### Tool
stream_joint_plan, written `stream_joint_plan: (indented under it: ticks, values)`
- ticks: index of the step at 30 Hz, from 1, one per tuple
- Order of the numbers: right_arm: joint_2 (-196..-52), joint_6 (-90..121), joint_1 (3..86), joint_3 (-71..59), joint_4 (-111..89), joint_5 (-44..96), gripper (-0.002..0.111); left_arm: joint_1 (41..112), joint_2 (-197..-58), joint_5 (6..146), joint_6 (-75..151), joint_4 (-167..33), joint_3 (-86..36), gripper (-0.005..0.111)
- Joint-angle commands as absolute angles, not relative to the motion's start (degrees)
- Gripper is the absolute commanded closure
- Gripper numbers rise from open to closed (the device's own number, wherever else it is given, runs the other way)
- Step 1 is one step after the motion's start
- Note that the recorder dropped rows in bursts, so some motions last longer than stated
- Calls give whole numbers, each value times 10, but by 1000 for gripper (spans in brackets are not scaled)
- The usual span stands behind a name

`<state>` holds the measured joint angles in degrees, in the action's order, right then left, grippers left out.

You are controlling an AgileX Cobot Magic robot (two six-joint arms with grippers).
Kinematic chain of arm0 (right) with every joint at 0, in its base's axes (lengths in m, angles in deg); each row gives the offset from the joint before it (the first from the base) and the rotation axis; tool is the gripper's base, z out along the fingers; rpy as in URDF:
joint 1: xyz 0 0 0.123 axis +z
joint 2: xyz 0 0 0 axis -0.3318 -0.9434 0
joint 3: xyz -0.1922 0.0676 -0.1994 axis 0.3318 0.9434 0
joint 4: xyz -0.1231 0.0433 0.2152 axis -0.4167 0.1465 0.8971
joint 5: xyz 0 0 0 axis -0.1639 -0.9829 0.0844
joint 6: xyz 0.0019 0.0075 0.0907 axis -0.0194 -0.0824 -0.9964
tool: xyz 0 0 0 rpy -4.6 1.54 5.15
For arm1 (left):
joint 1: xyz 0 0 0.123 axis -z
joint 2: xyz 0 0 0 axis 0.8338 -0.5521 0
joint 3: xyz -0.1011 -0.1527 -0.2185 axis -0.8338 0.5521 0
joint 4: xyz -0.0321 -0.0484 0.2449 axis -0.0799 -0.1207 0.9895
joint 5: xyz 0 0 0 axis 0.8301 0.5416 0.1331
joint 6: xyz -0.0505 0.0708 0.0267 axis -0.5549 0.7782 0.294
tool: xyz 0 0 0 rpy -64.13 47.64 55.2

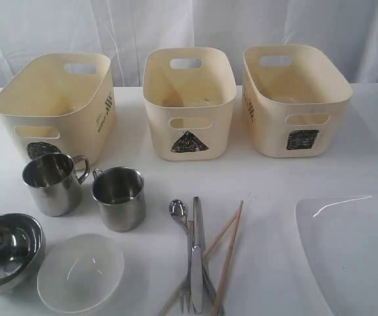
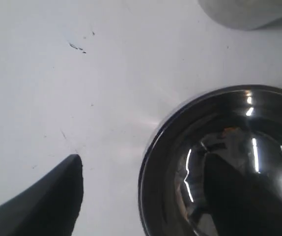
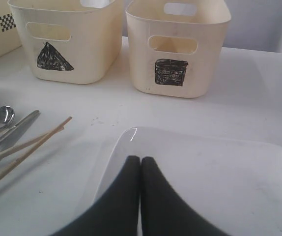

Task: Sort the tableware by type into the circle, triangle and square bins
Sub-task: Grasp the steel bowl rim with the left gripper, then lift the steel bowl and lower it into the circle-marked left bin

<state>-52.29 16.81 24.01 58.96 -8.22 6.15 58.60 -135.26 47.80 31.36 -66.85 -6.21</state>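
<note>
The left fingers [image 2: 52, 201] are standing apart astride the rim of the steel bowl [image 1: 26, 247], lower left of the exterior frame, one inside, one outside; the right fingers [image 3: 126, 196], pressed together, are hovering over the square plate [image 3: 219, 167].

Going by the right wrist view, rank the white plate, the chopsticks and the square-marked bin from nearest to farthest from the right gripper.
1. White plate, directly under the right gripper.
2. Chopsticks, off the plate toward the table's middle.
3. Square-marked bin, at the table's back.
</note>
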Motion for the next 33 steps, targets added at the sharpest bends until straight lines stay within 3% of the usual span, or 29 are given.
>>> stream_joint_plan:
  ticks: [1,8,13,16,21,27,33]
  values:
    - [-522,166,243,590,-81,64,108,585,-1387,516,314,-669,-40,36]
    - [-522,166,243,590,-81,64,108,585,-1442,545,314,-695,-14,36]
    - [-522,166,243,590,-81,64,108,585,-1455,540,314,-696,-11,45]
    - [-522,166,243,590,-81,64,108,585,-1455,538,314,-696,-11,64]
    - [-522,166,243,590,-81,64,108,585,-1454,504,314,-675,-12,107]
    - [-522,166,243,590,-81,64,108,585,-1402,393,311,-629,-52,107]
    - [-522,166,243,590,-81,64,108,585,-1289,351,311,-629,-169,107]
